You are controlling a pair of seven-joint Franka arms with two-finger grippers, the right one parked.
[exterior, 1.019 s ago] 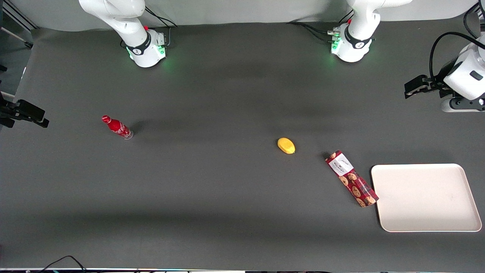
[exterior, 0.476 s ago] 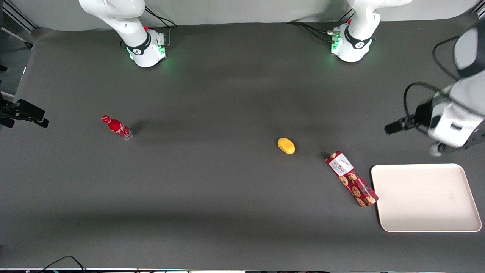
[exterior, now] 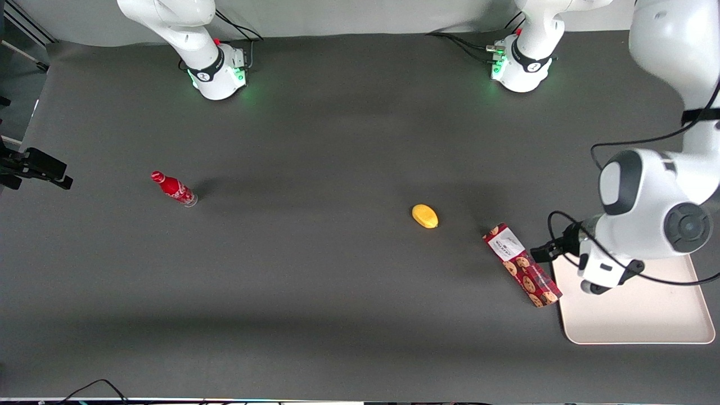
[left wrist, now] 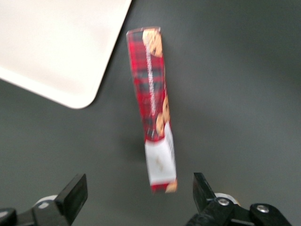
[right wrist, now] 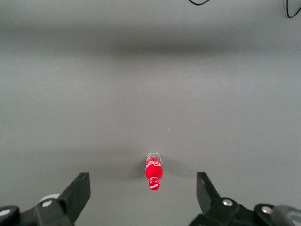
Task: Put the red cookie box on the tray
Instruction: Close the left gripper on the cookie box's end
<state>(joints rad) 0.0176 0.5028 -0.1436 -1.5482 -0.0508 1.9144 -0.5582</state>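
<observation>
The gripper (left wrist: 136,197) hangs above the table just beside the tray (exterior: 635,320) edge, fingers spread wide with nothing between them, looking down on the red cookie box (exterior: 521,264). The box lies flat on the dark mat (exterior: 315,281), skewed, with its cookie-printed end touching or almost touching the tray's rim and its white-label end pointing toward the yellow object (exterior: 424,216). In the wrist view the label end sits roughly between the fingers (left wrist: 73,190), and the box's long axis runs across the line joining them, so closing should bear on the narrow sides, I think. Risks as I see them: the grasp lands near the label end rather than mid-length, so the long box could droop or swing on lift and clip the tray rim. If the descent is off sideways, one finger comes down on top of the box and crushes or shoves it. A shove along its length would push it against the rim and might shift the tray. The box looks light and thin-walled, so a hard squeeze may dent it. The red bottle (exterior: 174,188) is well apart toward the parked arm's end, no conflict there.
</observation>
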